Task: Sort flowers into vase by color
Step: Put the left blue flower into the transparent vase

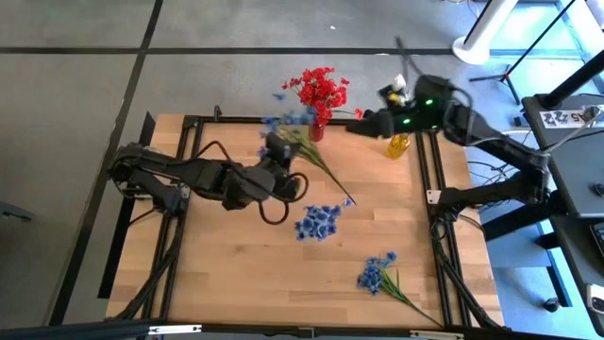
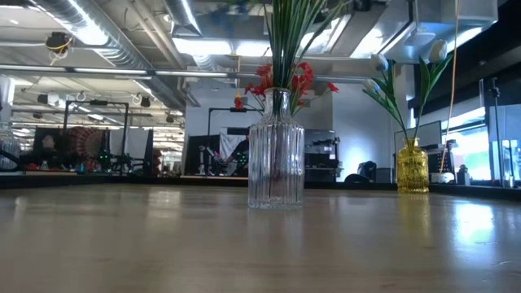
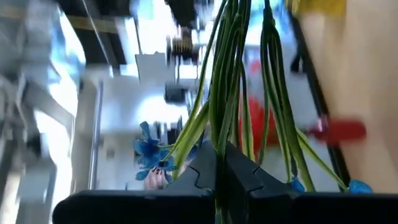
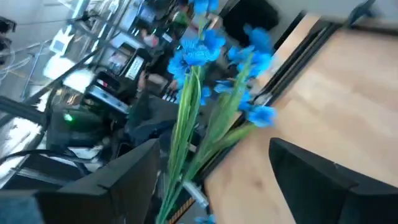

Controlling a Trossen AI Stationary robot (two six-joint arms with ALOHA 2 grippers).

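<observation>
**Q:** While the left arm works over the middle of the surface, what step does this panel show, and how is it done well?

**A:** Judged from the task, a stem is being handed to the right gripper. The left gripper is pinched narrow on the green stem of a blue flower; the left wrist view shows its fingers clamped together around several green strands. Doing the step well probably means bringing the stem between the right gripper's open fingers and, later at the vase, matching colour: blue should not join the red flowers in the red vase at the far edge.

**Q:** Where does the held flower lie relative to that gripper?

**A:** Its bloom sits on the far side of the gripper, close to the red vase, while a long green stem trails right and toward the near side across the surface.

**Q:** And the remaining flowers?

**A:** One blue cluster stands in a clear vase just right of the left gripper; a second blue cluster lies well apart, near the right near corner. White buds stand in the yellow vase at far right. The clear ribbed vase holding green stems appears in the low view.

**Q:** What of the other arm?

**A:** The right gripper hovers at the far edge between the red and yellow vases, fingers spread wide, holding nothing.
</observation>
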